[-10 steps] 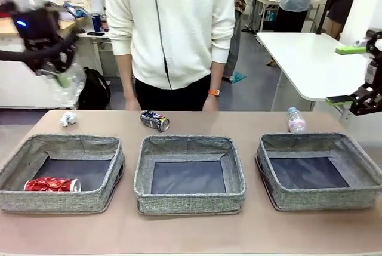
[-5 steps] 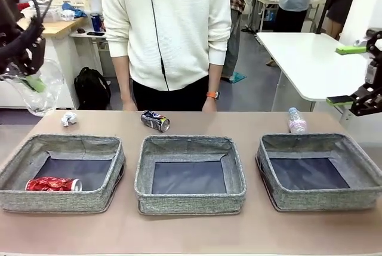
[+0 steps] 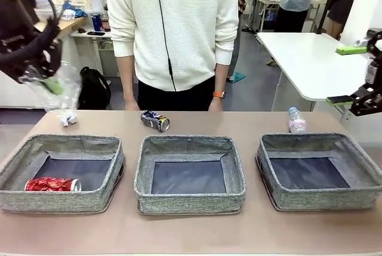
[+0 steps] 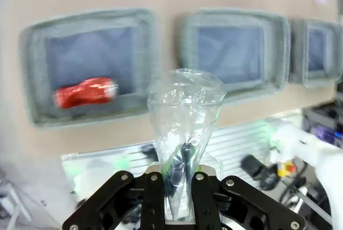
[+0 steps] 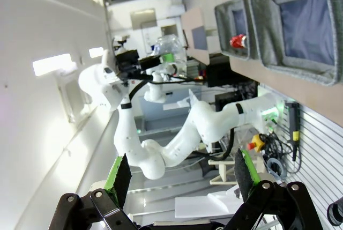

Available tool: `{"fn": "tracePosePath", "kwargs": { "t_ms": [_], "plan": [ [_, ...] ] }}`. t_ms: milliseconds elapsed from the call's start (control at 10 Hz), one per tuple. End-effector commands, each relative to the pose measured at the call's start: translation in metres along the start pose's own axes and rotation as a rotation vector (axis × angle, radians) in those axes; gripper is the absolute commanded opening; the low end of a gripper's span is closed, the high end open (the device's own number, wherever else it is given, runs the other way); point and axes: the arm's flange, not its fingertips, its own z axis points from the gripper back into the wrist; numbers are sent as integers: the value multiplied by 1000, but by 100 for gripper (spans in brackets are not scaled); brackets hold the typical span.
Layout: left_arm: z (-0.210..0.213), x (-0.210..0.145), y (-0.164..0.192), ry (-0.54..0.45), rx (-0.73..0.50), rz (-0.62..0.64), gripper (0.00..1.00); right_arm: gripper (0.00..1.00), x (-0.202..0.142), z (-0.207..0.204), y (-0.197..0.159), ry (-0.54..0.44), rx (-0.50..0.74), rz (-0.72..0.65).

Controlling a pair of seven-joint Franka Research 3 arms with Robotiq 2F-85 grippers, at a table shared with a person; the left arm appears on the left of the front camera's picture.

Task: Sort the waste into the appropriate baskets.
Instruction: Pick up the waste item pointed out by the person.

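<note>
The left gripper [image 3: 51, 82] is pinching the clear label-free plastic bottle [image 3: 64, 92] by its narrow, crumpled end, with both fingers pressed against the plastic. It holds the bottle in the air above the near edge of the table, on the left side. The bottle's long axis runs straight out from the jaws, wide end leading, and slants down toward the table. In the left wrist view that wide end points past the near edge at the row of 3 baskets. The left basket [image 3: 59, 201] lies closest below and already holds the dented red soda can [image 3: 52, 184]. The middle basket [image 3: 188, 203] and right basket [image 3: 322, 201] have bare bottoms and lie further right. If plastic goes apart from cans, the drop spot is probably to the right of the claw and farther than it, so the left arm must carry the bottle across. The right gripper [image 3: 343, 74] hangs high at the far right with its fingers spread wide and nothing between them, near the small pink-labelled clear bottle [image 3: 296, 120]. The dark blue soda can [image 3: 155, 120] and white paper wad [image 3: 68, 119] lie on the far strip of table.
</note>
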Motion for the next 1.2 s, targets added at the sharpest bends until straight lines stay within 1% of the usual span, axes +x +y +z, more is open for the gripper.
{"fn": "tracePosePath", "kwargs": {
  "t_ms": [0,100,200,300,400,500,600,700,800,900,1100],
  "plan": [
    [-21,30,-116,53,-165,9,4,100,-1,-1,6,0,21,-15],
    [-16,33,-173,100,-139,-43,4,100,-1,-1,6,0,21,-15],
    [-3,30,-214,96,-82,-93,4,100,-1,-1,6,0,21,-15],
    [21,27,-242,113,-2,-98,4,100,-1,-1,6,0,21,-15],
    [46,24,-256,115,66,-66,4,100,-1,-1,6,0,21,-15],
    [78,19,-263,200,26,-136,4,100,-1,-1,6,0,21,-15],
    [106,16,-268,116,69,-100,4,100,-1,-1,6,0,21,-15],
    [130,14,-272,137,57,-133,4,100,-1,-1,6,0,21,-15],
    [144,17,-270,140,9,-99,4,100,-1,-1,6,0,21,-15],
    [105,2,-252,127,46,-121,4,100,-1,-1,6,0,21,-15],
    [105,2,-252,127,46,-121,4,100,-1,-1,6,0,21,-15]
  ]
}}
